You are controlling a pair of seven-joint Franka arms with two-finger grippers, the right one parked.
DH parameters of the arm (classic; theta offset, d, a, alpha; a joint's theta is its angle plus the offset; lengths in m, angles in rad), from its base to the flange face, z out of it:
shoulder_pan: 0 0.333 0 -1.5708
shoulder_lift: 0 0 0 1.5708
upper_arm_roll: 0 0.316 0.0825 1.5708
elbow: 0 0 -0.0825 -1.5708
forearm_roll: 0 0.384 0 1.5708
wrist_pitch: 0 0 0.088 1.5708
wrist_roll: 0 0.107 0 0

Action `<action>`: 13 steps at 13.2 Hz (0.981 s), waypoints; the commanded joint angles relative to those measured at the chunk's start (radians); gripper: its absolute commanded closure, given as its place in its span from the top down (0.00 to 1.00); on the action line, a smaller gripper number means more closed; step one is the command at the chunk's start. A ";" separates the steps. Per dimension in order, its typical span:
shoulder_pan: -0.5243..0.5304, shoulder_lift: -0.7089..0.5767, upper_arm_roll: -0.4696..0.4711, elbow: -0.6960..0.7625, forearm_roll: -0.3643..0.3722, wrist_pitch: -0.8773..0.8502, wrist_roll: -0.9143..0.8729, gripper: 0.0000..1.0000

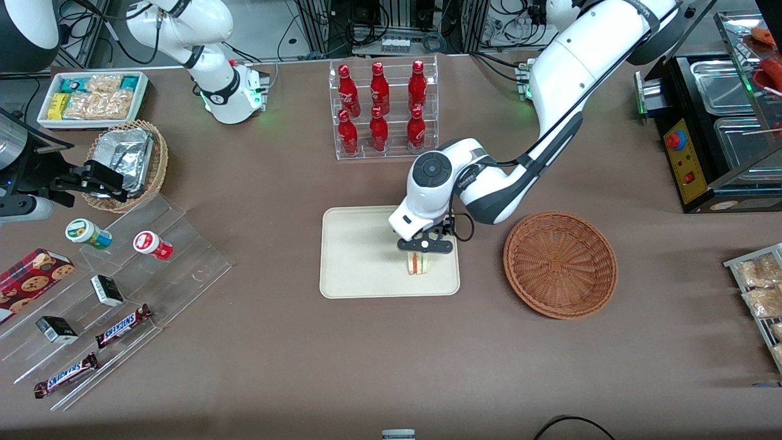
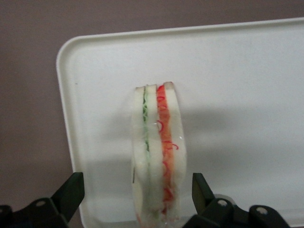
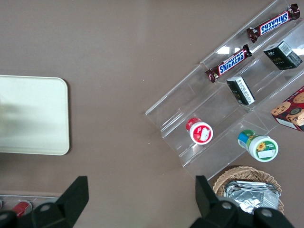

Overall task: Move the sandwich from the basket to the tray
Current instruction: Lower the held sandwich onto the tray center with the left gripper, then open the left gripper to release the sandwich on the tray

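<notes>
since the sandwich (image 1: 418, 262) now stands on its edge on the tray (image 1: 354, 256), the gripper (image 1: 424, 252) sits just above it with its fingers (image 2: 71, 190) spread wide, not squeezing it, i think. to do this well, lift straight up so nothing tips the sandwich. the basket (image 1: 559, 264) beside the tray has nothing in it.

Six red bottles (image 1: 382, 110) stood in a clear rack; Snickers bars (image 1: 124, 325) (two) lay on clear steps (image 1: 116, 293).
</notes>
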 commanded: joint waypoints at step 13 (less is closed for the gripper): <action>0.094 -0.199 -0.007 0.398 -0.190 -0.538 0.033 1.00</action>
